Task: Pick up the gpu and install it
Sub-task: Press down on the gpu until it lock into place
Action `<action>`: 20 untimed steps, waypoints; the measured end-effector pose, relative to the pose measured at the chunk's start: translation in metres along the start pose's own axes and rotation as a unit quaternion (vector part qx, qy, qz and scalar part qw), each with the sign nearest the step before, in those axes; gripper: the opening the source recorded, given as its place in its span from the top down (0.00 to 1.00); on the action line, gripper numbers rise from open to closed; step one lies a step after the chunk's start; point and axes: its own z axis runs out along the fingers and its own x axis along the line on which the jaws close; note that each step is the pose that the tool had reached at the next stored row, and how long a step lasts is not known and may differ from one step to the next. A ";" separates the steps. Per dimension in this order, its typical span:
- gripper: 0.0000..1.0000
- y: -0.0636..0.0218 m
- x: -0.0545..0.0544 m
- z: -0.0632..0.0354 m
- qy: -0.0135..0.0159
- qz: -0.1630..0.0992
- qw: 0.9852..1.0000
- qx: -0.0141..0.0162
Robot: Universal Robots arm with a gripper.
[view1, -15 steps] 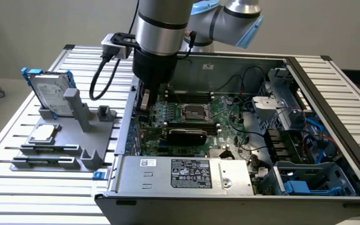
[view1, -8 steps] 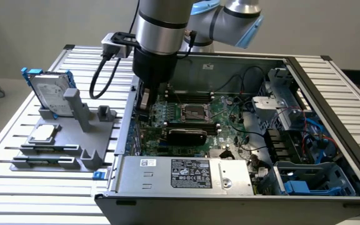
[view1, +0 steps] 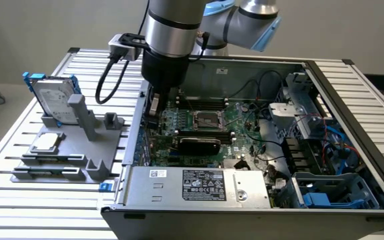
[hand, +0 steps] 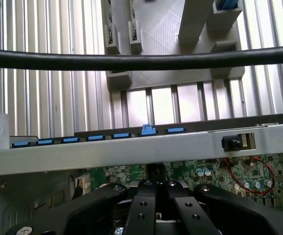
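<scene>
- Black gripper (hand: 156, 205) fingers sit clenched together, held low over the green motherboard (hand: 219, 171) inside the open computer case (view1: 352, 100).
- In the exterior view, the gpu (view1: 154, 107) stands upright beneath the arm (silver bracket showing), just inside the case's wall on that view's left.
- Outside that wall, a grey fixture (view1: 78, 145) holds the hard drive (view1: 50, 97).

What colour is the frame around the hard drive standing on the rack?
Blue, clearest in the exterior view: frame of the hard drive.
</scene>
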 end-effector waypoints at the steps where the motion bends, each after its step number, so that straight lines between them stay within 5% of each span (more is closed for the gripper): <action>1: 0.89 0.0001 0.000 0.0000 0.001 0.000 1.000 0.000; 8: 0.89 0.0003 -0.002 -0.0001 0.005 0.001 1.000 -0.002; 20: 0.89 0.0001 -0.002 0.0010 0.004 0.004 1.000 -0.004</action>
